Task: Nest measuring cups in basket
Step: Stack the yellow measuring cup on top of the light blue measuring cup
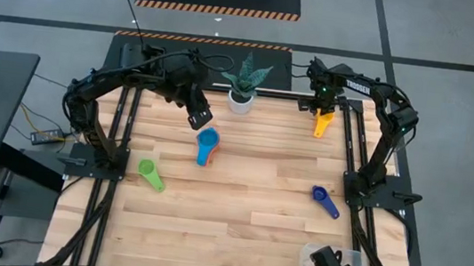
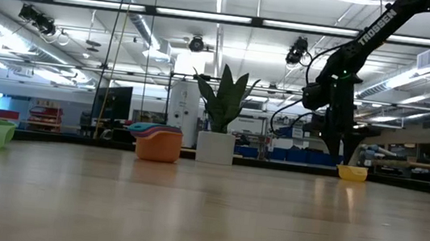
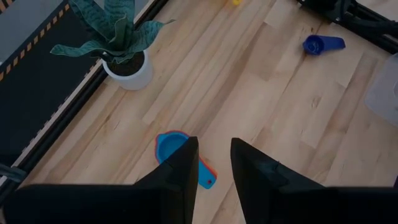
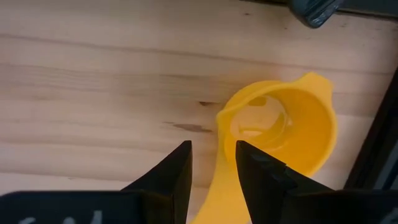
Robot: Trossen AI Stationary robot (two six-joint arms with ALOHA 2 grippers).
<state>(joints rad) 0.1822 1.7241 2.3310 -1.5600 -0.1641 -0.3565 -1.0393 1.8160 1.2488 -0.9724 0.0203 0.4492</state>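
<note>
The wooden table (image 1: 239,196) carries everything, and the white plant pot (image 1: 240,102) at the middle of its far edge serves as the landmark. The left arm reaches in from the pot's left side, its left gripper (image 1: 200,116) hanging in the air just left of the pot and a little nearer the front; its fingers (image 3: 183,163) stand apart with nothing between them. The right arm comes in on the pot's right, and the right gripper (image 4: 211,163) is down at the table's far right edge, level with the pot, its two fingers set close on either side of the flat handle of the yellow cup (image 4: 292,134), which sits on the wood. The clear basket (image 1: 330,256) shows only partly at the front right corner, far from the pot. A blue cup nested in an orange cup (image 1: 207,144) sits just in front of the pot, slightly to its left. The green cup (image 1: 151,173) lies farther front and left of the pot; the navy cup (image 1: 324,199) lies front and right of it
</note>
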